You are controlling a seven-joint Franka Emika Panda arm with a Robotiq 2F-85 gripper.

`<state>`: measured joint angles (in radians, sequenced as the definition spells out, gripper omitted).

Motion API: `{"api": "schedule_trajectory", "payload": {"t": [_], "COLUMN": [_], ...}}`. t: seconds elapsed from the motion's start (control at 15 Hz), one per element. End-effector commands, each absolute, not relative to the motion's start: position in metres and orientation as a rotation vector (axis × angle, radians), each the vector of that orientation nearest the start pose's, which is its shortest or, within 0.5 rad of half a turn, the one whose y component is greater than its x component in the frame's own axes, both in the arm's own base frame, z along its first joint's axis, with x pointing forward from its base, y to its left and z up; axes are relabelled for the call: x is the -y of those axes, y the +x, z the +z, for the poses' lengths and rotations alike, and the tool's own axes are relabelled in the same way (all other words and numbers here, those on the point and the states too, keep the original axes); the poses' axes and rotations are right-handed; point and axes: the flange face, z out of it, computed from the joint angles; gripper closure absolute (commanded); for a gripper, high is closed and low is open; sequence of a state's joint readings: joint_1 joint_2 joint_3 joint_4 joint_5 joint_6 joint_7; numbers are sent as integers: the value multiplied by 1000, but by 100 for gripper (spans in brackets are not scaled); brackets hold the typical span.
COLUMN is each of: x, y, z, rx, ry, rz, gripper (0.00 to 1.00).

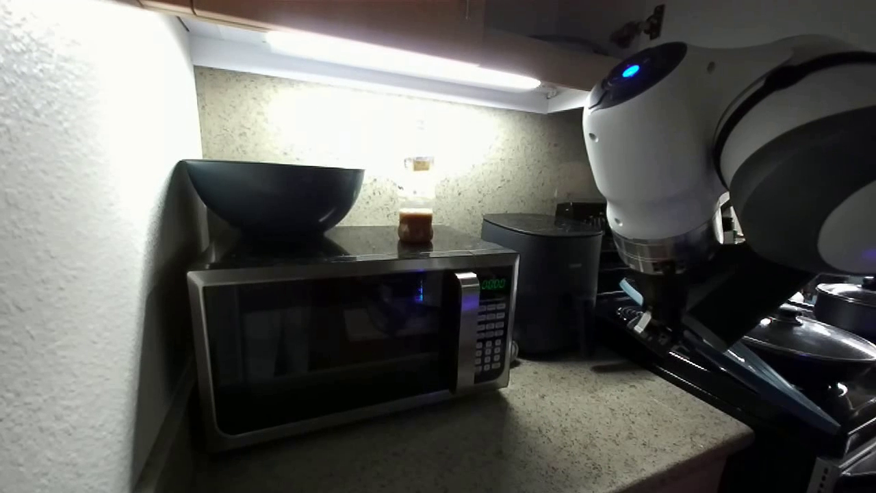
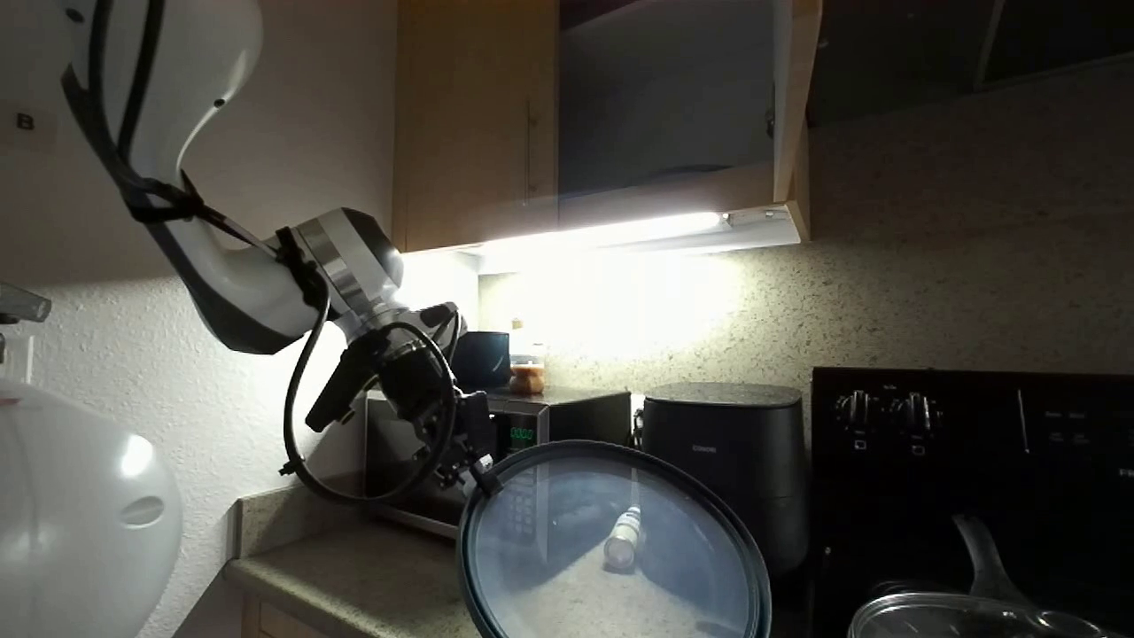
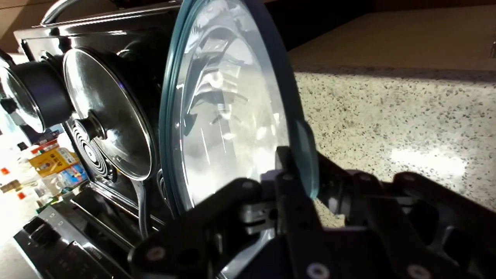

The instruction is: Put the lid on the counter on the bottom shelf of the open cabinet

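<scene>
White wall (image 1: 68, 274), speckled backsplash (image 1: 472, 171), bright light strip (image 1: 404, 60)

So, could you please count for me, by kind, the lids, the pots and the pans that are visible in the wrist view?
Lids: 3 (the large lid in the gripper, the pan lid, the pot lid)
Pots: 1 (the dark pot)
Pans: 1 (the dark pan, mostly hidden)
Total: 5

The glass lid (image 2: 585, 532) is pale blue-grey within a dark teal rim (image 3: 167, 116), the countertop (image 1: 595, 424) speckled grey-brown, the overhead cabinet (image 2: 478, 124) tan, the microwave (image 1: 335, 342) black and silver, and the bowl (image 1: 274, 198), poorly lit, probably dark navy.
</scene>
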<state>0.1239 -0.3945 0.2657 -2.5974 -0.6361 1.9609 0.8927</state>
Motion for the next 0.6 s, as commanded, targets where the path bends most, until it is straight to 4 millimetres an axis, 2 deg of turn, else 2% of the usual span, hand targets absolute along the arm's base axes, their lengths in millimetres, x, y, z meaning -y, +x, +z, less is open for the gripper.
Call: {"api": "schedule_trajectory", "payload": {"t": [0.0, 0.13, 0.33, 0.53], "x": [-102, -101, -92, -75], "y": [370, 365, 346, 324], "z": [421, 457, 509, 543], "rx": [302, 320, 393, 532], "ry": [2382, 2371, 2375, 2376], "rz": [397, 524, 695, 846], "gripper": [94, 94, 94, 95]}}
